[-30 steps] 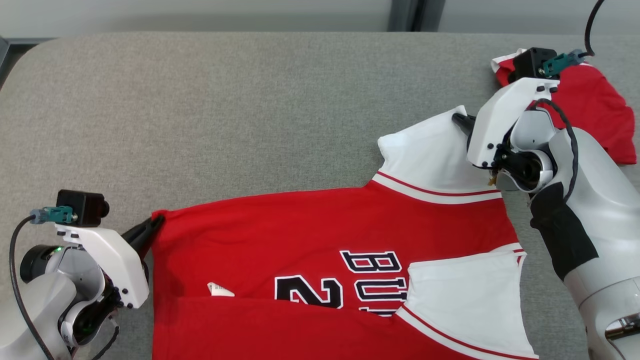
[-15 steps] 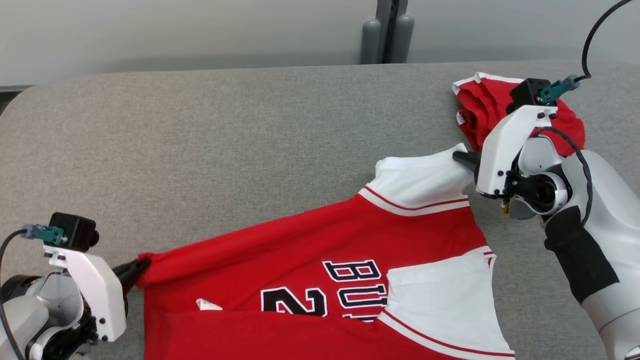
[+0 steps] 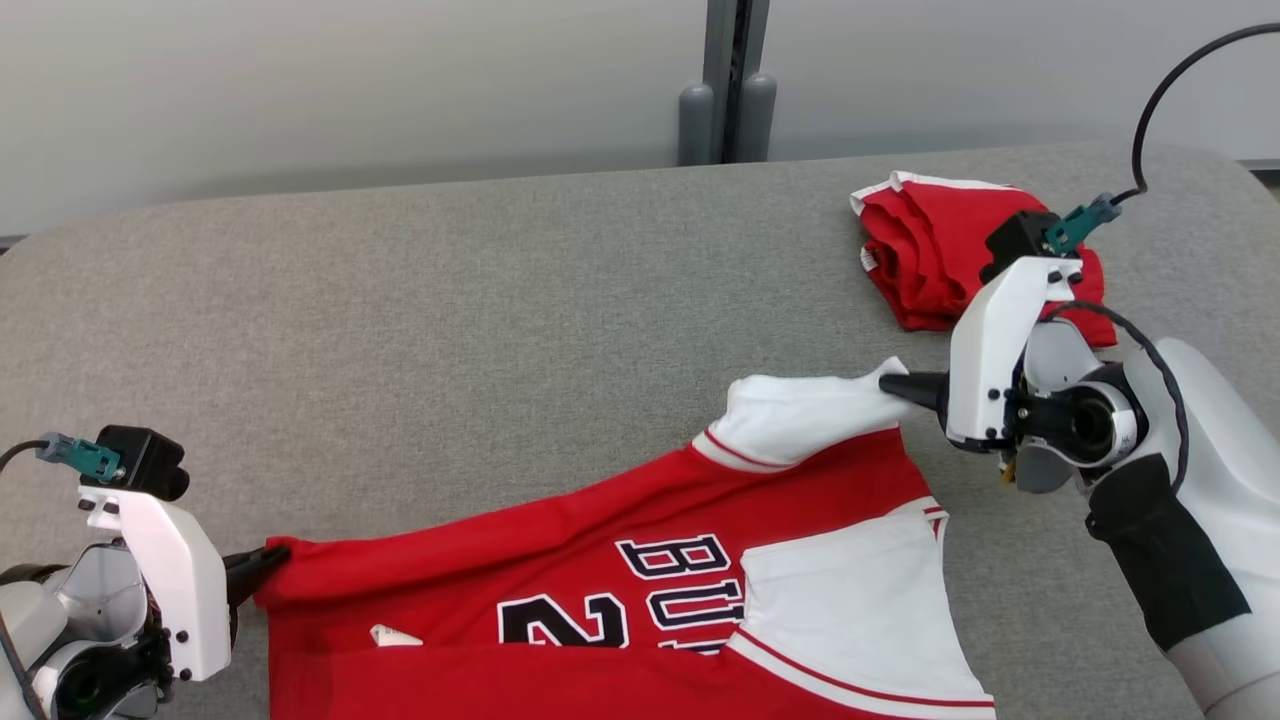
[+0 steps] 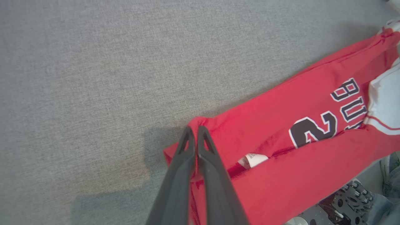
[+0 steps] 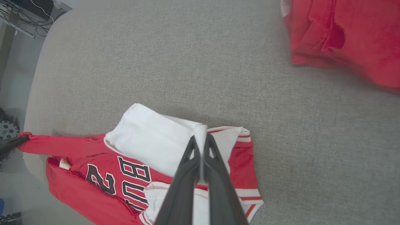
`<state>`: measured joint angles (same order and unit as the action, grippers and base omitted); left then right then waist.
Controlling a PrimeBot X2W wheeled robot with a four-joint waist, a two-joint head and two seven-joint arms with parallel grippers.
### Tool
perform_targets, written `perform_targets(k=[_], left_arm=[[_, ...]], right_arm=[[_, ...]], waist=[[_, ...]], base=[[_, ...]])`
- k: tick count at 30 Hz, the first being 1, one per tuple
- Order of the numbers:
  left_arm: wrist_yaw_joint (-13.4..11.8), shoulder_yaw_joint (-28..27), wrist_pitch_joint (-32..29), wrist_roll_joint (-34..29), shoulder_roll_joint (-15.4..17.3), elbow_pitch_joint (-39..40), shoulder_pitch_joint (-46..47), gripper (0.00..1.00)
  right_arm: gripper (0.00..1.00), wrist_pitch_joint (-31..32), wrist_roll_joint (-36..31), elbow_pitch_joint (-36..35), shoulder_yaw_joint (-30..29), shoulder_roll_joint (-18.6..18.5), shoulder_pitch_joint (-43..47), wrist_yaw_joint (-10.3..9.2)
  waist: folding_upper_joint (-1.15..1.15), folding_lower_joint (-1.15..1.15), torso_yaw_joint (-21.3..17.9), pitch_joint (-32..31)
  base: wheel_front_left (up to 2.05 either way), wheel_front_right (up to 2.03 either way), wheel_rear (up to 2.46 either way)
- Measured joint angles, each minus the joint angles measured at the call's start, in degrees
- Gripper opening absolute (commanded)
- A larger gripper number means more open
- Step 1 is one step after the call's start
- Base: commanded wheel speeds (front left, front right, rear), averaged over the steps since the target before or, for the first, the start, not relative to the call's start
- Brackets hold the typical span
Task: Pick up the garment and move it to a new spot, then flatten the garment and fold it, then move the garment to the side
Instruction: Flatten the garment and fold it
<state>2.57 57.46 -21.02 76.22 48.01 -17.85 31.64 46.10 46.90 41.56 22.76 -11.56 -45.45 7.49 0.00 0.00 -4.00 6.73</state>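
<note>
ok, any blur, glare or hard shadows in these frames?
Head view: even soft light, no glare, jersey lettering crisp. Left wrist view: diffuse shadow on the table beside the pinched jersey corner. Right wrist view: white sleeve nearly blown out, second red garment slightly soft.

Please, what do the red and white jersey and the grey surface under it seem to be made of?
Red and white jersey with black lettering: probably thin, soft knit fabric, matte; it creases and bunches where pinched. Grey table surface: seemingly a woven textile cover, matte; a fine speckled weave shows close up.
</note>
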Motion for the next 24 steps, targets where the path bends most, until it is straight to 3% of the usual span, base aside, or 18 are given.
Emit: perform_targets(k=[9,21,24], left_arm=[[1.92,0.91,-7.23,3.71,-0.71,-1.92,0.93,0.0],[3.36,-0.52,-5.21,2.96,-0.47,-5.32,4.0,0.0],[3.71,0.01,-7.46,4.08,-0.14,-5.44,3.77,0.0]], right_arm=[[0.0,6.2,-0.22,-8.15,0.3,-2.49,4.95,0.0],[0.0,10.25,-2.16,-22.1,-3.56,-3.0,12.69,0.0],[0.0,11.47,-3.07,-24.57,-4.63,-2.65,14.73,0.0]], waist=[[0.0,0.0,-1.48,-2.2],[0.0,0.0,-2.9,-2.54],[0.0,0.0,-3.02,-2.29]], base=[[0.0,0.0,0.0],[0.0,0.0,0.0],[0.0,0.0,0.0]])
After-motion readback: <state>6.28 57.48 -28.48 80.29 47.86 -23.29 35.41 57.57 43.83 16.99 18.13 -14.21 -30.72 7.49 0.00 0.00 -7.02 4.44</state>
